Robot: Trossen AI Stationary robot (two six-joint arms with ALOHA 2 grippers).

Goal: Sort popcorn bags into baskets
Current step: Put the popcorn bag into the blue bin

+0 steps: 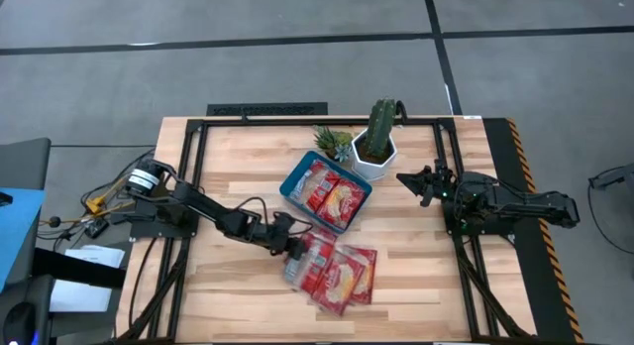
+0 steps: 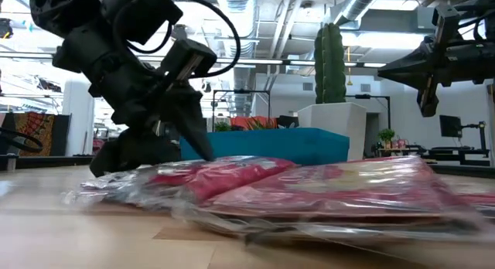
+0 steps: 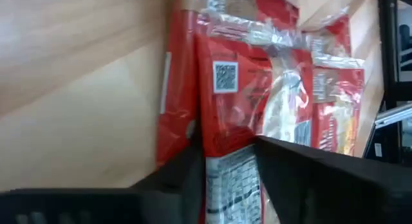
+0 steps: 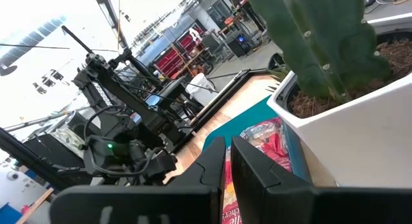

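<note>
A light wooden desk (image 1: 238,167) seen from above carries a shallow teal basket (image 1: 289,185) near its middle, set at an angle, with red popcorn bags (image 1: 330,194) lying inside it. Just behind the basket stands a white hexagonal pot (image 1: 373,163) holding a tall green cactus (image 1: 380,123), with a small spiky plant (image 1: 333,142) beside it. In front of the basket, toward the near edge, a loose pile of more red popcorn bags (image 1: 342,276) lies flat and overlapping on the wood. The left end effector (image 1: 294,248) reaches in from the left side and sits low at the left edge of that pile; its wrist view shows its dark fingers (image 3: 302,166) spread on either side of one packet (image 3: 235,108) of the pile, the packet's end lying between them. The right end effector (image 1: 411,179) hangs above the desk to the right of the pot, well apart from the pile, its two fingers (image 4: 257,166) nearly pressed together with only a thin gap and nothing between them.
</note>
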